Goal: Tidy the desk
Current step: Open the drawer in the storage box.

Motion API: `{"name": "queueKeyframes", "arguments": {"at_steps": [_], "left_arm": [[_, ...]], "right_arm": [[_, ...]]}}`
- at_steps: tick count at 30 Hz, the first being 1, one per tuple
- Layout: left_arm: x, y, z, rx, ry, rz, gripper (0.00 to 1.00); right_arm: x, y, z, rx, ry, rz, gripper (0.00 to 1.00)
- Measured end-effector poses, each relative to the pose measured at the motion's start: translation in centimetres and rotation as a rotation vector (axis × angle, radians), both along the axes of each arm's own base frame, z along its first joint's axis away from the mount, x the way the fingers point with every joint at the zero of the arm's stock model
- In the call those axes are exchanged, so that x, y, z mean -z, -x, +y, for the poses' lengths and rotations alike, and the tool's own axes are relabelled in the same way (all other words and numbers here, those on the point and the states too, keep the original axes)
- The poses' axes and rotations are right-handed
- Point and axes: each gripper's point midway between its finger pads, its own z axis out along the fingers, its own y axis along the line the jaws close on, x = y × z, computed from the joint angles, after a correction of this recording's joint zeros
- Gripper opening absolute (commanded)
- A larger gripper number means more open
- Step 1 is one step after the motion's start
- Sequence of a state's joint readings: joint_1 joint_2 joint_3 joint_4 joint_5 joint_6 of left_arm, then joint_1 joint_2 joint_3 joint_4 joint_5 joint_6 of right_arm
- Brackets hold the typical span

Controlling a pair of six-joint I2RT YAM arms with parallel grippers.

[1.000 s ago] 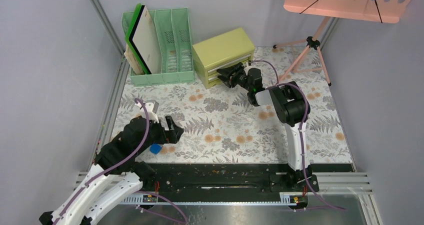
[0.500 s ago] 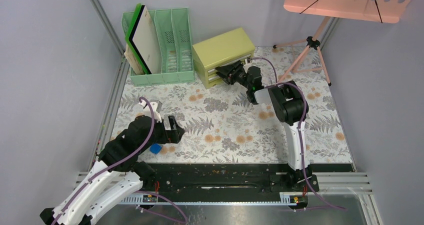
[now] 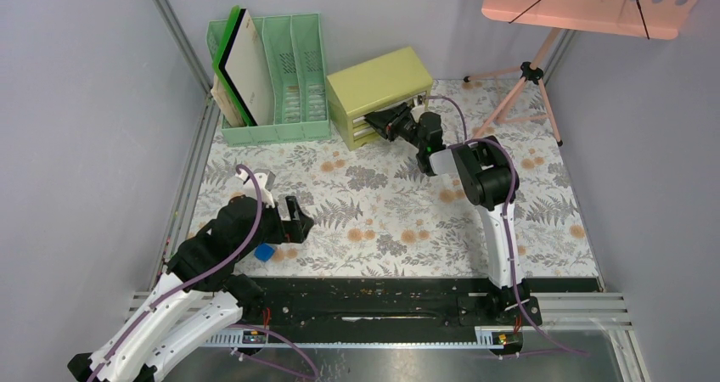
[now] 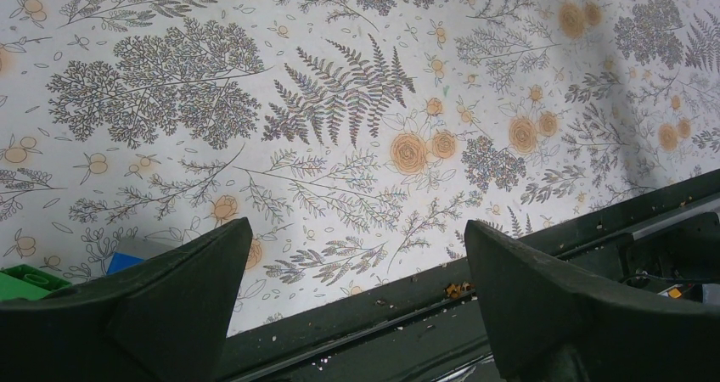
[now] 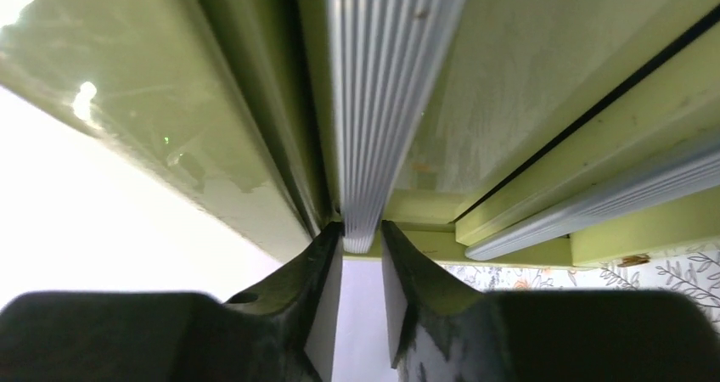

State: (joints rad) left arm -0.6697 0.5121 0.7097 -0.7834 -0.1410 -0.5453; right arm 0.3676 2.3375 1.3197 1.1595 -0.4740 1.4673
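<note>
Risking slip-off: only the end of the drawer handle [image 5: 386, 76] is being flanked by the right tool [image 5: 361, 229], pinch not confirmable; chest [image 3: 379, 78] could be dragged. Left tool [image 4: 352, 223] spread.

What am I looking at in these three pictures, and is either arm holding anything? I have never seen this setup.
Two robot arms are bolted at the near edge of a desk with a fern print. The overhead picture looks down from behind them; the other two come from a camera on each wrist. The left arm's fingers hang wide apart over the desk, holding nothing; a blue block lies close by. The right arm's fingers pinch a ribbed silver handle on the yellow-green drawer chest. A green file rack with folders stands back left, a pink stand back right.
</note>
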Motion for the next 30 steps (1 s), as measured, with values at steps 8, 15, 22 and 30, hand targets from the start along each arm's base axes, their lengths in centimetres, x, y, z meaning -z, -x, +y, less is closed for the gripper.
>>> {"name": "queueKeyframes", "arguments": {"at_steps": [8,15,22,30], "left_arm": [[0.0,0.0,0.0,0.000,0.000,0.000,0.99],[0.0,0.0,0.0,0.000,0.002,-0.001,0.99],[0.0,0.0,0.0,0.001,0.002,-0.002,0.99],[0.0,0.0,0.0,0.001,0.001,-0.002,0.99]], "right_arm": [[-0.1,0.1,0.1,-0.008,-0.003,-0.004,0.00],[0.0,1.0,-0.9,0.039,-0.009,-0.009,0.00],[0.0,3.1,-2.1,0.061,-0.004,0.003,0.00],[0.1,4.5,-2.9,0.073,0.014,0.015,0.00]]}}
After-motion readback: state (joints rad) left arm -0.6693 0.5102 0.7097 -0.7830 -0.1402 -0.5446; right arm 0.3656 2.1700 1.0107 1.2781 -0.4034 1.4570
